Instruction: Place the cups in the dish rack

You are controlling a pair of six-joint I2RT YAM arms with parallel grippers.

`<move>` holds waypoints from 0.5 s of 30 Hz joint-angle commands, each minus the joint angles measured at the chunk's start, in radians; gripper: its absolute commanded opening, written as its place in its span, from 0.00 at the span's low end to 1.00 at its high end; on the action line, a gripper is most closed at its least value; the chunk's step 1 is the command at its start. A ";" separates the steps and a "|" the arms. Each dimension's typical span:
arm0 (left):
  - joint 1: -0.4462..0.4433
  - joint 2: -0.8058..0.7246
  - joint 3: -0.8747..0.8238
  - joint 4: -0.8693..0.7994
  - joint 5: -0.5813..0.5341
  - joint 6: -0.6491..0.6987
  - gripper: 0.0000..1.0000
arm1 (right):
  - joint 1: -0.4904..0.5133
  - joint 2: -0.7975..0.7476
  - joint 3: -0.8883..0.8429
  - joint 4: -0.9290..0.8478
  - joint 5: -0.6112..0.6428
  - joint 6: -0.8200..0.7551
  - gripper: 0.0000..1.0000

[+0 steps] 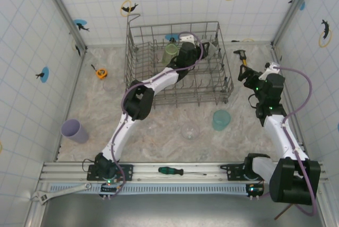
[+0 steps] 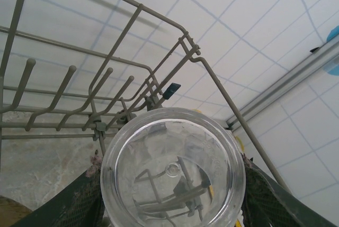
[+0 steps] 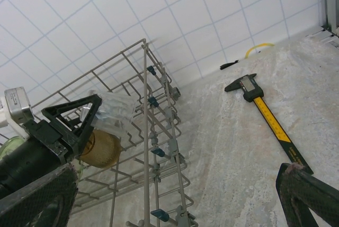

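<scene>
My left gripper [image 1: 203,51] reaches into the grey wire dish rack [image 1: 222,87] at the back and is shut on a clear cup [image 2: 172,169]. Its dark fingers [image 2: 63,206] press the cup's sides, and the cup's base faces the wrist camera. From the right wrist, that clear cup [image 3: 112,111] hangs just above an amber cup [image 3: 100,147] that sits in the rack [image 3: 145,132]. A pale green cup [image 1: 170,52] stands in the rack. On the table are a teal cup [image 1: 221,120], a clear cup [image 1: 190,130] and a lilac cup [image 1: 74,130]. My right gripper [image 1: 249,73] hangs open and empty, right of the rack.
A yellow caliper [image 3: 265,110] lies on the table right of the rack, close to the right wall. A tape measure [image 1: 100,72] sits at the back left. A screwdriver [image 1: 180,171] and a wrench [image 1: 58,191] lie on the front rail.
</scene>
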 commanded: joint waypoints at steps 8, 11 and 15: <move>-0.018 0.052 0.034 0.052 0.018 -0.041 0.03 | 0.002 -0.006 -0.021 0.046 -0.006 0.001 1.00; -0.024 0.055 0.034 0.059 0.025 -0.049 0.03 | 0.003 -0.003 -0.020 0.047 -0.007 0.001 1.00; -0.035 0.053 0.034 0.065 0.029 -0.045 0.00 | 0.003 -0.003 -0.020 0.047 -0.007 0.002 1.00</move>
